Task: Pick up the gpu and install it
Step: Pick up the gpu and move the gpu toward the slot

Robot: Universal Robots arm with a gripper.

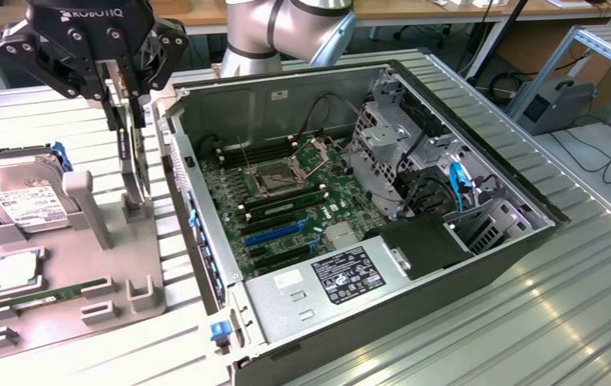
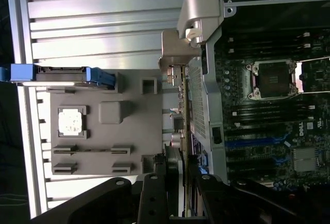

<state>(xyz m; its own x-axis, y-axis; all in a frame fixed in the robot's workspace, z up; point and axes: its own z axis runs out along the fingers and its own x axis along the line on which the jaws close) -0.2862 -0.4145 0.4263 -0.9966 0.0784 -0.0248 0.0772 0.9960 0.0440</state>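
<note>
The gpu (image 1: pixel 134 153) is a thin dark card standing on edge, directly above the slot blocks at the back of the grey holder tray (image 1: pixel 123 265). My gripper (image 1: pixel 123 95) comes down from above and is shut on the card's upper edge. Whether the card's lower edge still touches the holder I cannot tell. In the wrist view the gpu (image 2: pixel 181 116) runs edge-on from between my gripper's (image 2: pixel 180 180) fingers, beside the open computer case's wall (image 2: pixel 206 105). The motherboard (image 1: pixel 284 193) with blue expansion slots (image 1: pixel 273 233) lies in the case, on the exterior view's right of the card.
A hard drive (image 1: pixel 22 201) with blue rails leans at the holder's far end. A CPU (image 1: pixel 14 273) and a green RAM stick (image 1: pixel 48 293) lie on the holder. The case's side wall (image 1: pixel 182 185) rises close beside the card. Cables and drive cages (image 1: pixel 434 185) fill the case's right half.
</note>
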